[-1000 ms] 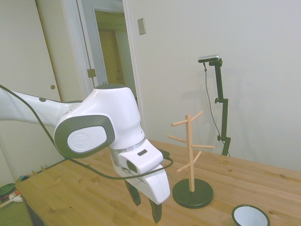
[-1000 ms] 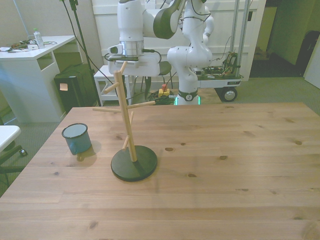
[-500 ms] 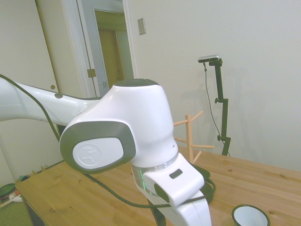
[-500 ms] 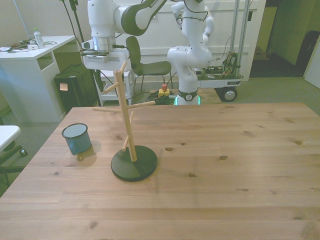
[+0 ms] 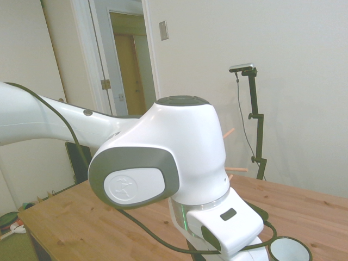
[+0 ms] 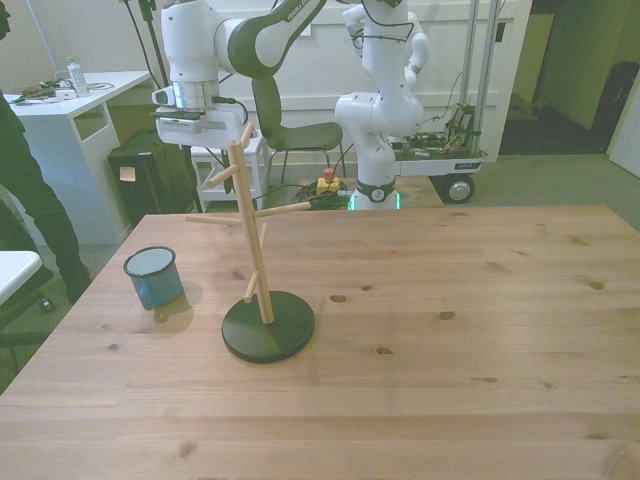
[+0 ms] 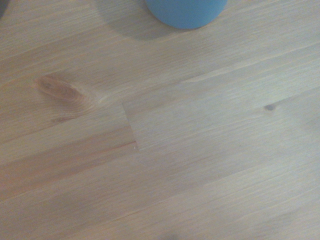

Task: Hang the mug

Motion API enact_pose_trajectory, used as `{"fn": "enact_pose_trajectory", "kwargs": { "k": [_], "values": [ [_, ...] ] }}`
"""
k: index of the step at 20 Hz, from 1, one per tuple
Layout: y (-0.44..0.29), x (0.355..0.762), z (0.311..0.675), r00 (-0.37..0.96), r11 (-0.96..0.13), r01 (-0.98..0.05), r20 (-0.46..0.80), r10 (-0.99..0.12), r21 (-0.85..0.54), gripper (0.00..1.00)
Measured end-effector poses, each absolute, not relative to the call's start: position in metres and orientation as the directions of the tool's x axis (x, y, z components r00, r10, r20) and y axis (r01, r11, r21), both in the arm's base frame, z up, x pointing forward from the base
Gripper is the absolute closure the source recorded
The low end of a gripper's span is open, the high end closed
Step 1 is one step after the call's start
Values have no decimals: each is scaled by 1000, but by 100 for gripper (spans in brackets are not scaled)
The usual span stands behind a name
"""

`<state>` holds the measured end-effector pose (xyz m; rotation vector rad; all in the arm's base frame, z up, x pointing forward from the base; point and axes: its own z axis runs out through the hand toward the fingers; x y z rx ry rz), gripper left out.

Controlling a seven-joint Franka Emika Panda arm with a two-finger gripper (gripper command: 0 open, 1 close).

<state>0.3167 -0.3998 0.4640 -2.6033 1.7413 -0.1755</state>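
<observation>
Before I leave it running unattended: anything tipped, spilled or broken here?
Nothing stands out. The mug stands upright on the table, apart from the upright peg tree.

A robotics lab set up in an office-like room. A second white robot arm (image 6: 385, 90) stands on a wheeled base beyond the wooden worktop (image 6: 450, 330). A white desk (image 6: 60, 130), an office chair (image 6: 295, 130), plain walls and an open doorway (image 5: 128, 54) surround it.

I see my arm (image 5: 157, 174) bent at the wrist, claw (image 6: 197, 128) pointing down; finger spacing is unreadable.
</observation>
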Motion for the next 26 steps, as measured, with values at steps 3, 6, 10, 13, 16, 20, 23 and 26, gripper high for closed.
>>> {"fn": "enact_pose_trajectory", "kwargs": {
  "k": [3, 6, 10, 13, 16, 20, 23, 26],
  "values": [
    [-415, 318, 475, 354, -363, -928, 106, -929, -85, 0],
    [-438, 322, 482, 327, -338, -937, 107, -939, -95, 0],
    [-467, 344, 482, 299, -309, -946, 103, -949, -100, 0],
    [-485, 364, 479, 286, -295, -951, 95, -954, -96, 0],
    [-499, 377, 480, 276, -284, -954, 91, -957, -96, 0],
    [-510, 388, 490, 265, -275, -955, 96, -959, -110, 0],
    [-518, 397, 492, 261, -272, -955, 100, -960, -118, 0],
    [-524, 406, 489, 256, -267, -956, 95, -962, -123, 0]
  ]
}}
